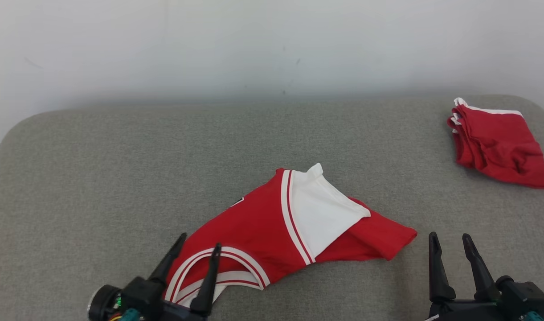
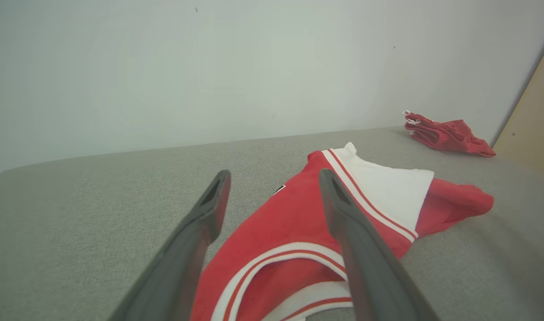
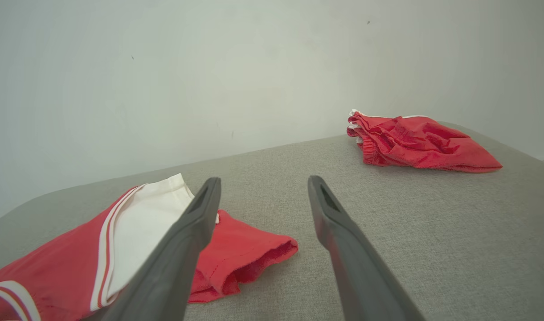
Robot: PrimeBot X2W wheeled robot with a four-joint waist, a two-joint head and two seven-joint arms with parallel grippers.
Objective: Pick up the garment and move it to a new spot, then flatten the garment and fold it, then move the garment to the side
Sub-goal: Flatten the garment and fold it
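The garment [image 1: 272, 225] is a red jersey with white stripes and a white panel, lying rumpled on the grey surface [image 1: 120, 178] near the front centre. It also shows in the left wrist view [image 2: 307, 232] and the right wrist view [image 3: 133, 240]. My left gripper [image 1: 199, 246] is open over the garment's striped near-left end, its fingers spread with nothing pinched between them. My right gripper [image 1: 451, 240] stands open above bare surface, just right of the garment's red right end.
A second red garment [image 1: 496, 145], loosely folded with white trim, lies at the far right of the grey surface. A pale wall [image 1: 272, 44] rises behind the rounded back edge. A tan board [image 2: 532, 125] stands at the right.
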